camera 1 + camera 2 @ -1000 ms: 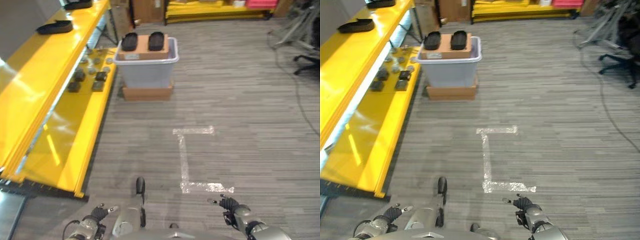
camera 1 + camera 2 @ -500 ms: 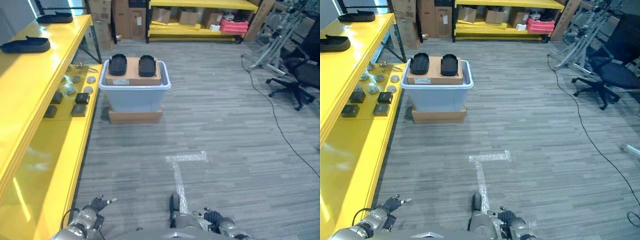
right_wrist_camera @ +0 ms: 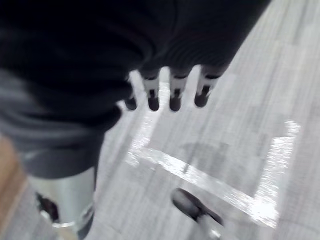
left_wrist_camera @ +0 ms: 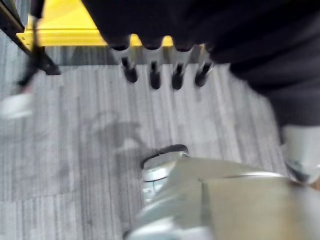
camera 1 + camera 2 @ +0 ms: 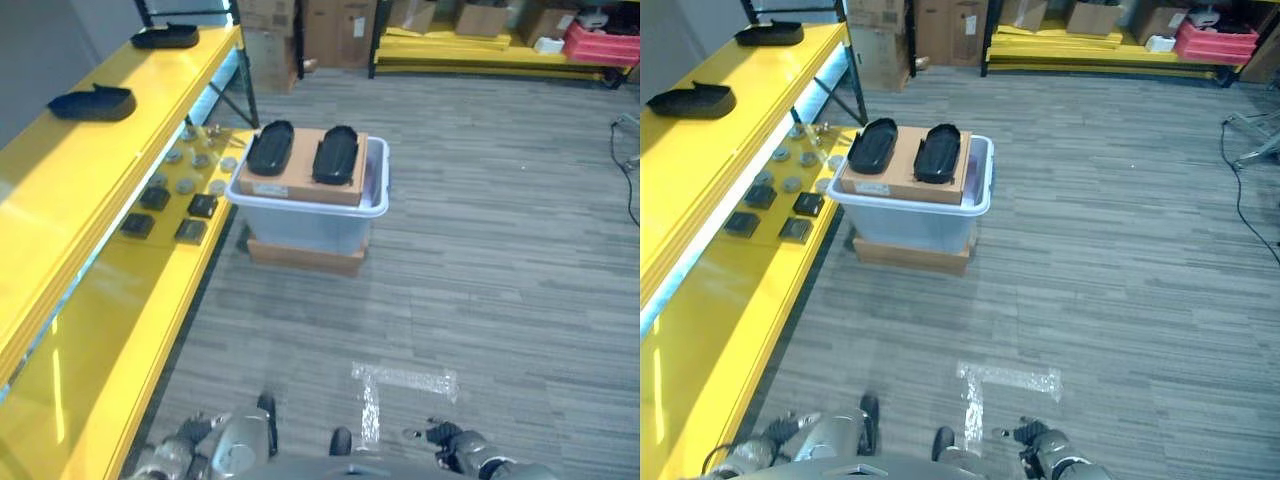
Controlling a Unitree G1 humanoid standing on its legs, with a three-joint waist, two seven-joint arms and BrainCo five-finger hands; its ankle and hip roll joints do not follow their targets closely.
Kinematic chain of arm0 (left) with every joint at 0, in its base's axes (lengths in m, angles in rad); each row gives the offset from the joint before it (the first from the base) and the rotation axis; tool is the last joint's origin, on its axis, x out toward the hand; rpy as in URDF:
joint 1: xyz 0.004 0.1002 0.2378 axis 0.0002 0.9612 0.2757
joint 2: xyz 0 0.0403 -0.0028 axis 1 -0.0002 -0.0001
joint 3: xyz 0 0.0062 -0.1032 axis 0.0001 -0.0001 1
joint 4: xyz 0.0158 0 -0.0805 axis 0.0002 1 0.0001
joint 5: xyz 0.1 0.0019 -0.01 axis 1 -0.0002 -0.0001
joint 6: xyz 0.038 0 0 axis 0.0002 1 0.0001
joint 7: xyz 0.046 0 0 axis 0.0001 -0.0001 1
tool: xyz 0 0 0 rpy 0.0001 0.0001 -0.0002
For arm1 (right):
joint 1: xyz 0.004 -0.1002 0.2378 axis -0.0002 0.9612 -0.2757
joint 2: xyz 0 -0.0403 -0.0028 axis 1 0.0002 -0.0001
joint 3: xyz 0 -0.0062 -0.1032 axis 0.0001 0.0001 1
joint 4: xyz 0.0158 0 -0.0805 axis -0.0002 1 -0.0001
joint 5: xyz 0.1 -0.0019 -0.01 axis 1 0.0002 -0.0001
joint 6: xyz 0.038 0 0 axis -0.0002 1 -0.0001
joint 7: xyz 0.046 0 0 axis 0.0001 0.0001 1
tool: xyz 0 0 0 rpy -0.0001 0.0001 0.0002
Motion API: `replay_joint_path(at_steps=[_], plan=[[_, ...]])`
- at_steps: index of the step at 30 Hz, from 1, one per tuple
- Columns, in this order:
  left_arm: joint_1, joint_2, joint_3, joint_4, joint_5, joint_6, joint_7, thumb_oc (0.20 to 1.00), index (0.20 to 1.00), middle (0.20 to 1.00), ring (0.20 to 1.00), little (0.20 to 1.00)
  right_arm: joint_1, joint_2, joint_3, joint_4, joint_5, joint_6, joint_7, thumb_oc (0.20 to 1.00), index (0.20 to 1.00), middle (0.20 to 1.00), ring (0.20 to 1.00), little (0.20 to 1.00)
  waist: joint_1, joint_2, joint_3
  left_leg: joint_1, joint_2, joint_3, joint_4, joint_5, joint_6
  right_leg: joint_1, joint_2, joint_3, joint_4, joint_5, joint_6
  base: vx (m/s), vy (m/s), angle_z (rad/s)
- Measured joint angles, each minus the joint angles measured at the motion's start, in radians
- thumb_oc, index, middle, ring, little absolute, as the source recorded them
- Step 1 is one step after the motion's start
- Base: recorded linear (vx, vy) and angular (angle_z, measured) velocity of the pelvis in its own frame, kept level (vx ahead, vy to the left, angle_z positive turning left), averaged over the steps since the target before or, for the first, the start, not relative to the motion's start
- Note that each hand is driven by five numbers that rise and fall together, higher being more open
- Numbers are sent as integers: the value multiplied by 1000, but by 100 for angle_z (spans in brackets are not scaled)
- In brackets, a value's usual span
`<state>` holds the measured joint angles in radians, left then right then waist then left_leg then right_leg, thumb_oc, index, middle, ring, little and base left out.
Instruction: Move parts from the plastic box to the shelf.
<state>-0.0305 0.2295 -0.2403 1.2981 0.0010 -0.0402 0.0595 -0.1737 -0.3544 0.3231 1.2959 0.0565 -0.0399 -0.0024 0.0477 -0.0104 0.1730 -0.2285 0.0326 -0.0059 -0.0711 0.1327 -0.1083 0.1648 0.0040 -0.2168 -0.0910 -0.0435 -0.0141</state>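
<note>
A pale plastic box (image 5: 304,222) stands on a flat cardboard base (image 5: 303,257) on the floor ahead, close to the yellow shelf (image 5: 78,190). A brown cardboard box sits in its top and carries two black oval parts (image 5: 269,147) (image 5: 335,155). Two more black parts (image 5: 92,102) (image 5: 165,37) rest on the shelf's top level. My left hand (image 4: 152,75) hangs low over the floor by the shelf's foot, fingers straight and empty. My right hand (image 5: 452,438) is low at the bottom right, open, holding nothing, well short of the box.
Several small dark and round parts (image 5: 165,205) lie on the shelf's lower level. An L of silver tape (image 5: 400,382) marks the floor between me and the box. Further yellow racking (image 5: 480,45) with boxes lines the back wall.
The camera has swung, so the box and shelf now sit nearer and more central. Both hands stay low and empty.
</note>
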Motion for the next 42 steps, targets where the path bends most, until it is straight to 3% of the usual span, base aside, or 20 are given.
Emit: replay_joint_path(at_steps=[3, 5, 7, 9, 11, 12, 15, 18, 19, 20, 22, 23, 26, 28, 29, 31, 33, 36, 39, 42], plan=[[6, 0, 4, 10, 0, -2, 2, 1000, 1000, 1000, 1000, 1000, 3, -7, 55, -13, -65, 3, -1, 1000, 1000, 1000, 1000, 1000, 14, 3, -1, 4, -6, 37, 19, 53, 21, 65, 14, 16, 1, -41, -6, 322, 83, -40], [28, -2, 14, 33, 1, -1, 3, 1000, 1000, 1000, 1000, 1000, 12, 15, 56, -23, -65, -1, 0, 1000, 1000, 1000, 1000, 1000, 10, -5, -29, 81, -7, 67, 54, 54, 90, 135, 0, 62, 8, -101, 43, 470, 222, -52], [0, 13, 25, 51, 1, 1, 11, 1000, 1000, 1000, 1000, 1000, 45, 70, 30, -11, -64, -1, -1, 1000, 1000, 1000, 1000, 1000, 0, -56, -42, 141, -57, 79, 31, 40, 150, 133, -53, 41, 122, -122, 77, 285, 182, -6], [-8, 9, 18, 51, 1, -5, 18, 1000, 1000, 1000, 1000, 1000, 62, 104, 7, -7, -60, -2, 0, 1000, 1000, 1000, 1000, 1000, 1, -29, -57, 189, -47, 83, 19, 16, 158, 23, -82, 42, 380, -159, 106, 321, 288, -15], [-54, 12, 11, 47, 1, 8, 23, 1000, 1000, 1000, 1000, 1000, 75, 142, -53, -78, -11, -4, 1, 1000, 1000, 1000, 1000, 1000, -45, -21, -43, 254, -94, 87, 48, -71, 210, -272, -186, 109, 997, -11, 164, 296, 212, -1], [-63, 12, 0, 33, 1, 0, 25, 1000, 1000, 1000, 1000, 1000, 74, 133, -61, -85, -2, -1, 1, 1000, 1000, 1000, 1000, 1000, -53, -3, -33, 283, -102, 88, 48, -85, 213, -340, -201, 118, 1077, -22, 163, 292, 95, 19], [-99, 22, -3, 7, 0, -1, 37, 1000, 1000, 1000, 1000, 1000, 71, 90, -51, -162, 17, -3, -6, 1000, 1000, 1000, 1000, 1000, -59, 34, -31, 354, -122, 87, 29, -152, 194, -425, -245, 16, 700, -81, 123, 339, -88, 6], [-109, 34, 22, -11, -38, -1, 45, 1000, 1000, 1000, 1000, 1000, 66, 92, -51, -189, 17, -5, -9, 1000, 1000, 1000, 1000, 1000, -63, 20, -23, 395, -138, 61, 25, -197, 143, -378, -254, -67, 93, 74, 140, 385, -269, 22], [-124, 24, 17, -18, -45, -2, 51, 1000, 1000, 1000, 1000, 1000, 67, 88, -52, -188, 17, -4, -15, 1000, 1000, 1000, 1000, 1000, -86, 30, -13, 407, -126, 7, 37, -211, 150, -370, -190, 112, 17, 127, 146, 199, -207, 81], [-131, 22, 6, -18, -47, -3, 54, 1000, 1000, 1000, 1000, 1000, 69, 91, -51, -184, 17, -3, -21, 1000, 1000, 1000, 1000, 1000, -98, 32, -12, 415, -111, -5, 41, -213, 147, -368, -152, 183, 26, 156, 139, 201, -265, 109], [-108, 22, -6, -23, -47, -9, 58, 1000, 1000, 1000, 1000, 1000, 96, 91, -51, -179, 16, 0, -24, 1000, 1000, 1000, 1000, 1000, -103, -19, -27, 482, -123, -9, 56, -227, 122, -299, -113, 128, 84, 208, 79, 198, -422, 96], [-64, -21, 6, -19, -47, -24, 64, 1000, 1000, 1000, 1000, 1000, 94, 65, -54, -191, 17, -4, -33, 1000, 1000, 1000, 1000, 1000, -87, 12, -36, 461, -94, 15, 166, -244, 91, -229, -88, 94, 48, 221, 43, 88, -399, 51], [-6, -49, 84, 13, -70, -20, 69, 1000, 1000, 1000, 1000, 1000, 115, 9, -31, -484, 14, -14, -65, 1000, 1000, 1000, 1000, 1000, -68, -11, -18, 192, -85, 13, 620, -277, 12, -196, -84, 115, 11, 206, -8, 46, -179, -10], [17, -50, 83, 14, -75, -17, 80, 1000, 1000, 1000, 1000, 1000, 122, -36, -44, -693, 12, -22, -76, 1000, 1000, 1000, 1000, 1000, -76, -8, 1, 162, -39, 13, 500, -285, 4, -170, -69, 125, 10, 187, -21, 130, 6, -13], [58, -54, 84, 7, -75, -15, 97, 1000, 1000, 1000, 1000, 1000, 213, -55, -110, -980, -8, -52, -117, 1000, 1000, 1000, 1000, 1000, -119, 5, 2, 232, 68, 119, 155, -245, -1, -131, -37, 116, 9, 134, -2, 97, 93, -5], [49, -42, 82, 7, -75, -14, 111, 1000, 1000, 1000, 1000, 1000, 212, -55, -141, -1015, -23, -95, -150, 1000, 1000, 1000, 1000, 1000, -132, -4, 10, 241, 121, 141, 9, -128, -11, -125, -21, 116, 2, 110, -9, 135, 110, -24], [44, -68, 80, -26, -58, -11, 129, 1000, 1000, 1000, 1000, 1000, 401, -78, -264, -1285, -58, -80, -183, 1000, 1000, 1000, 1000, 1000, -155, 46, 0, 233, 118, 139, 12, -93, -11, -120, -24, 69, 2, 95, 7, 174, 118, 5], [38, -74, 79, -68, -56, -16, 157, 1000, 1000, 1000, 1000, 1000, 393, -87, -243, -1220, -102, -94, -236, 1000, 1000, 1000, 1000, 1000, -192, 92, -16, 325, 93, 145, -12, -85, 7, -78, -22, 68, 10, 92, 44, 79, 72, -1], [-24, -51, 57, -109, -55, -29, 177, 1000, 1000, 1000, 1000, 1000, 213, -76, -99, -1017, -151, -66, -254, 1000, 1000, 1000, 1000, 1000, -123, 59, -11, 300, 26, 140, -11, -90, 30, -111, -94, 68, 6, 108, 88, 3, 78, 7], [-38, -46, -21, -204, -40, -32, 200, 1000, 1000, 1000, 1000, 1000, -109, -76, -93, -918, -263, -31, -352, 1000, 1000, 1000, 1000, 1000, -76, 89, 42, 228, 9, 133, -11, -72, 65, -183, -110, 67, 9, 137, 106, -176, 53, 8]])
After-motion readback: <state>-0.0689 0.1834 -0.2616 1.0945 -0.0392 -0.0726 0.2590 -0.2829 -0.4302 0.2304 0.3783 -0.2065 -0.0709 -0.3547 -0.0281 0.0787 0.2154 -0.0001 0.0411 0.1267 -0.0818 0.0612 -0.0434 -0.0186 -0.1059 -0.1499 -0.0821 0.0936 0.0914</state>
